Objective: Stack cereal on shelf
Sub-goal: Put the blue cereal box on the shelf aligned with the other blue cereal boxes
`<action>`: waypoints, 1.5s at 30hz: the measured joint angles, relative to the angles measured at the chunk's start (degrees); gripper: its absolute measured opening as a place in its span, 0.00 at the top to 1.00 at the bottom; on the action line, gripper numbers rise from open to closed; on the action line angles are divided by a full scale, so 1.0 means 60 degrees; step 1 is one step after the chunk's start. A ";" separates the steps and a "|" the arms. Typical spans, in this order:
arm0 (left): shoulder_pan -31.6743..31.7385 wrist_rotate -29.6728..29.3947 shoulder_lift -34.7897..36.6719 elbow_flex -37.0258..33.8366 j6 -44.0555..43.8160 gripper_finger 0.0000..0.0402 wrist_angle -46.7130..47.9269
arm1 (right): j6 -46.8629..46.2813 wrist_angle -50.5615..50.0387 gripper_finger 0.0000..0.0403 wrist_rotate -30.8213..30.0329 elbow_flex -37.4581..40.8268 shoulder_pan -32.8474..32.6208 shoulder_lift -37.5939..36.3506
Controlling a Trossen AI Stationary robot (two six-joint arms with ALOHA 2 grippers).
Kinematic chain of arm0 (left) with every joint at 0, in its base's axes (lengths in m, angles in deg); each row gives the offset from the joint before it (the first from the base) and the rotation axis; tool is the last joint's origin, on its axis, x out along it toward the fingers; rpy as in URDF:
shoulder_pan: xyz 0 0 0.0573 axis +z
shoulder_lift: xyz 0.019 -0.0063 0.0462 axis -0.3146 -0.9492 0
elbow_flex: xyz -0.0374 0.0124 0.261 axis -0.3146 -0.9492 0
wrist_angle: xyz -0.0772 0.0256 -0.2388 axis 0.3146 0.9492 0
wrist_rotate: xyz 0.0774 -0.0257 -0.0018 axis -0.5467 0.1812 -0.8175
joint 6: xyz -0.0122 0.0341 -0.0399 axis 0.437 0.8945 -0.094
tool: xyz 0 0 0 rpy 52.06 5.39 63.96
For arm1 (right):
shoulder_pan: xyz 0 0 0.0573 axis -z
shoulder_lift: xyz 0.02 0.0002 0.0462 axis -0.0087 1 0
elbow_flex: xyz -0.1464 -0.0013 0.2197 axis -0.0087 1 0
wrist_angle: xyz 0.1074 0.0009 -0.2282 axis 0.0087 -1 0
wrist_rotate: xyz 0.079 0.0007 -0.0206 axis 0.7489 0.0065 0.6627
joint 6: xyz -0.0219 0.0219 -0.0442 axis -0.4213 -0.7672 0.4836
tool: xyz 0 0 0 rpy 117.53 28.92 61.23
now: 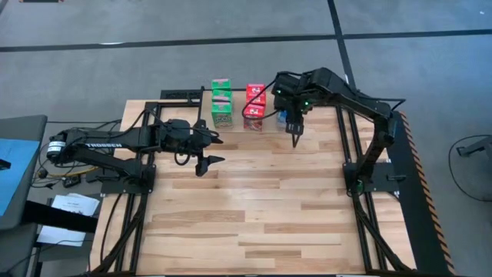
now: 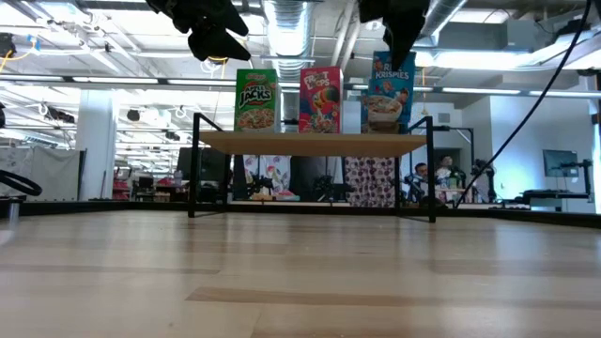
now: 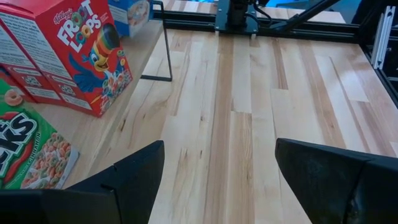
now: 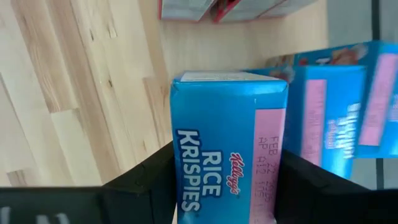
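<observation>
The shelf, a light-wood board on black legs, stands at the table's far edge. On it stand an upright green box and a red box. More green boxes and red boxes show from above. My right gripper is above the shelf's right part, shut on a blue Rice Krispies box. Other blue boxes stand behind it. My left gripper hangs open over the table, near the shelf's left part, touching nothing. My right gripper pinches the blue box between its two fingers, one on each of two opposite sides. It comes from above, pointing down. The box stands upright with its lower end at the shelf board; whether it rests there I cannot tell.
Black frame rails run along the table's left and right sides. The slatted wooden tabletop stretches from the shelf to the near edge. The shelf's thin black leg stands on the table. A room with desks lies beyond the table.
</observation>
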 joint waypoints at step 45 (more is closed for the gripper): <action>0.0000 0.0000 0.0000 0.0000 -0.0029 0.27 0.0069 | 0.0175 0.0079 0.40 -0.0233 -0.0125 -0.0080 0.0102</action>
